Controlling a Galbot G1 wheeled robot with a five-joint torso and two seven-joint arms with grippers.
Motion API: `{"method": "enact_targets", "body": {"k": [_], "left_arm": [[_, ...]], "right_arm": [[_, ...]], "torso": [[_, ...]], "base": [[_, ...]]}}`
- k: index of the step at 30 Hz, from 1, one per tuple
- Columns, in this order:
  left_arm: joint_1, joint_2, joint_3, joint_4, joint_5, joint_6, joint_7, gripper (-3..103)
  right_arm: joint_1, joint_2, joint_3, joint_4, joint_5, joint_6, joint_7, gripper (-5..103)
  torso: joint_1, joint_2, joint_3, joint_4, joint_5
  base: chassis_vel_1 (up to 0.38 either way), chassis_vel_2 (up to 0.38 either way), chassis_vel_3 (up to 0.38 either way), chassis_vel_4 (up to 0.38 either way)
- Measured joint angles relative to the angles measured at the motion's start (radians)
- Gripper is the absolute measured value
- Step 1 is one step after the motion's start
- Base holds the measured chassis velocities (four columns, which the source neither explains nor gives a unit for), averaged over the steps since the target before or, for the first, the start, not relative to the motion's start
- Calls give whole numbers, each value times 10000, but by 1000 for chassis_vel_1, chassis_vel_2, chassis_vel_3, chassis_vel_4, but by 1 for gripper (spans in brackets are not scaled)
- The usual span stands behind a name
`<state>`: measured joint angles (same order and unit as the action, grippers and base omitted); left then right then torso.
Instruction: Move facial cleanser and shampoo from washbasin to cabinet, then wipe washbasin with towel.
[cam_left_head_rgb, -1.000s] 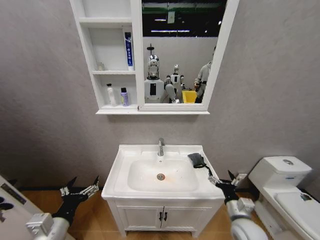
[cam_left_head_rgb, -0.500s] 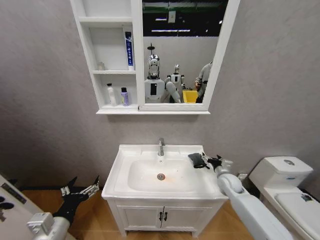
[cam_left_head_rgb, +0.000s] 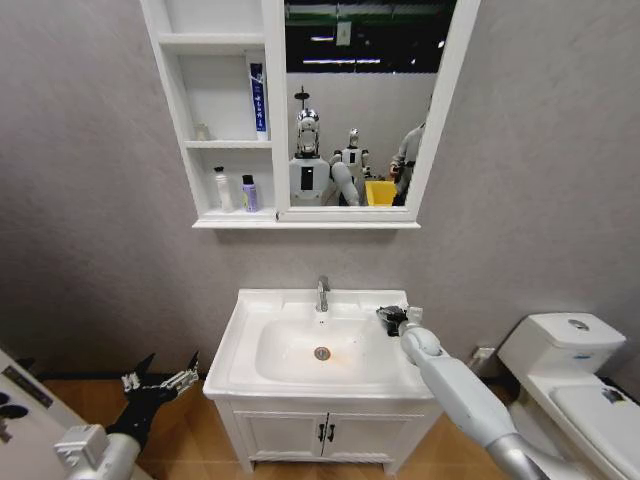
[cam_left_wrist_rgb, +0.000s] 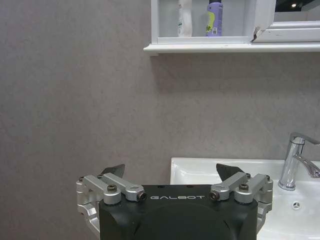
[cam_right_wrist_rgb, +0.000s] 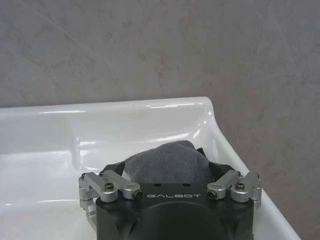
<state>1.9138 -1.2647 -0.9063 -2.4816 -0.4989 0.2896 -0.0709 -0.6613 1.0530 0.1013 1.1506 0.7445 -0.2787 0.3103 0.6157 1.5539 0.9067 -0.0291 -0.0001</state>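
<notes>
A white washbasin (cam_left_head_rgb: 243, 345) stands against a grey wall, with a chrome tap (cam_left_head_rgb: 322, 293) at its far edge and a round drain (cam_left_head_rgb: 321, 353) in the bowl. Above it hangs the white cabinet (cam_left_head_rgb: 180, 120), three narrow shelves beside a framed mirror (cam_left_head_rgb: 362, 100).

Two small bottles, one white (cam_left_head_rgb: 222, 190) and one purple (cam_left_head_rgb: 248, 194), stand side by side on the lowest shelf, and a blue tube (cam_left_head_rgb: 257, 98) stands on the shelf above. No bottles are left on the washbasin rim, so by my judgement the moving part of the task is done and the wiping is what remains.

The right arm reaches in from the near right, and the right gripper (cam_left_head_rgb: 397, 318) is at the far right corner of the rim, at the dark grey towel (cam_left_head_rgb: 390, 316). From the right wrist camera, the towel (cam_right_wrist_rgb: 167, 164) lies bunched between the spread fingers of the right gripper (cam_right_wrist_rgb: 168, 167), one on each side. The fingers are released and have not closed on the cloth.

The left gripper (cam_left_head_rgb: 158, 380) hangs low to the near left, well apart from the washbasin, fingers spread and holding nothing.

The head camera gives the whole layout. The left wrist camera shows the open left gripper (cam_left_wrist_rgb: 170, 171) before the wall, with the tap to one side and the two bottles overhead.
</notes>
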Motion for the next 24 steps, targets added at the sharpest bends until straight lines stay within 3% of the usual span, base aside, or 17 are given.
{"method": "enact_targets", "body": {"k": [6, 12, 14, 16, 21, 23, 24], "left_arm": [[0, 4, 2, 1, -3, 0, -3, 100], [0, 6, 2, 1, -4, 0, -6, 100], [0, 6, 2, 2, -3, 1, -9, 100], [0, 6, 2, 1, -4, 1, -9, 100], [0, 6, 3, 2, -4, 1, -12, 100], [0, 6, 3, 2, -4, 1, -13, 100], [0, 6, 2, 2, -4, 1, -13, 100]], "right_arm": [[-58, -13, 24, -273, -38, -1, -215, 95], [-58, 55, 47, -386, -10, -53, -321, 81], [-83, 46, 64, -329, 108, -126, -331, 65], [-101, 31, 70, -295, 158, -155, -329, 65], [-231, -48, 135, -110, 428, -299, -246, 42], [-252, -56, 144, -93, 439, -307, -242, 42], [-333, -85, 180, -39, 474, -319, -245, 32]], "torso": [[-1, 1, 0, -1, 0], [0, 0, -1, 0, 0], [-1, 1, -1, 1, 0], [-1, 1, -1, 1, -1], [-1, 1, -1, 2, -1], [-1, 1, -1, 3, -1], [-1, 1, -2, 2, -1]], "base": [[0, 0, 0, 0], [0, 0, 0, 0], [0, 0, 0, 0], [0, 0, 0, 0], [0, 0, 0, 0], [0, 0, 0, 0], [0, 0, 0, 0]]}}
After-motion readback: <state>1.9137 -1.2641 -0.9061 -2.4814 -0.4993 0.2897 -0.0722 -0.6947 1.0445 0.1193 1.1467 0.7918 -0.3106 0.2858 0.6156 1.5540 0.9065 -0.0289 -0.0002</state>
